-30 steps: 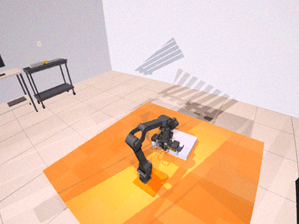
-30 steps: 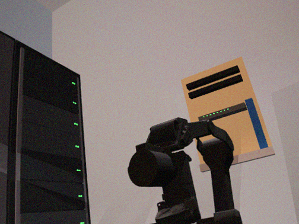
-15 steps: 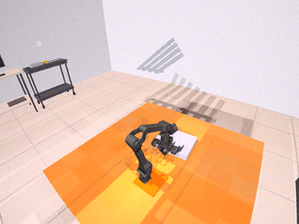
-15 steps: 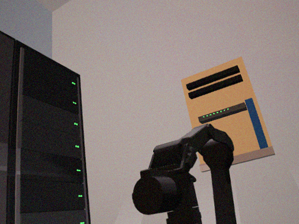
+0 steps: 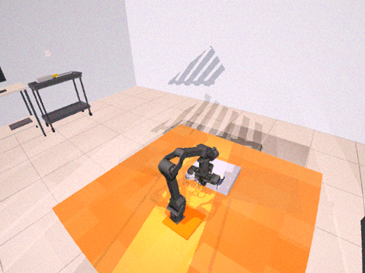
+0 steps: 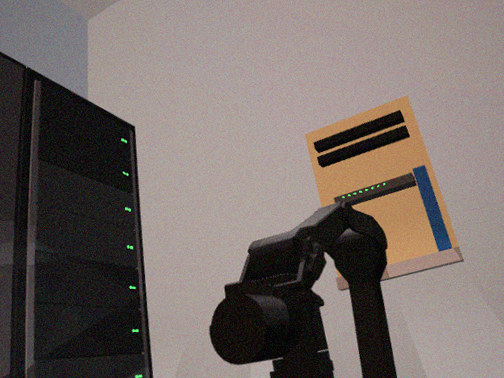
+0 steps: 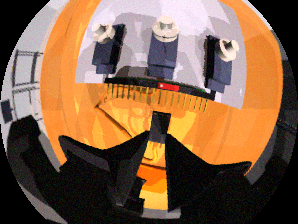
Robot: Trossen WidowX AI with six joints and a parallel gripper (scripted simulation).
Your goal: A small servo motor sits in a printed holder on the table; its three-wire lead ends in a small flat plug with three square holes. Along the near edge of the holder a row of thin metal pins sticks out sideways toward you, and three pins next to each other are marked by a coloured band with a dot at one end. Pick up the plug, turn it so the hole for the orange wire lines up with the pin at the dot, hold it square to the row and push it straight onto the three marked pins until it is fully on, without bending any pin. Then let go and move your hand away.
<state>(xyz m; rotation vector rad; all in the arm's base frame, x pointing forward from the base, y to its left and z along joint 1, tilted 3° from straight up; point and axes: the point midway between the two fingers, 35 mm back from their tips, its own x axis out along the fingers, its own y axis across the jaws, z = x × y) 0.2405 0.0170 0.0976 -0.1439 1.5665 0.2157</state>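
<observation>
The dark plug (image 7: 160, 123) is pinched at the fingertips of my gripper (image 7: 157, 135), which is shut on it. Its far end points at the pin row with a gap between. The thin gold pins (image 7: 142, 95) stick out from the near edge of the pale holder (image 7: 135, 27) (image 5: 233, 171). A red band (image 7: 170, 87) with a small pale mark at its left end marks pins near the middle, just ahead of the plug. Three dark blue servos with white horns stand on the holder; the middle servo (image 7: 162, 59) is behind the band. The plug's holes and wire colours cannot be made out.
The arm (image 5: 176, 191) reaches over the orange mat (image 5: 270, 207) from its base. Thin loops of lead (image 5: 198, 192) hang below the wrist. The other servos (image 7: 106, 56) (image 7: 218, 67) stand left and right on the holder. The exterior view shows only the upper arm, a rack and a wall panel.
</observation>
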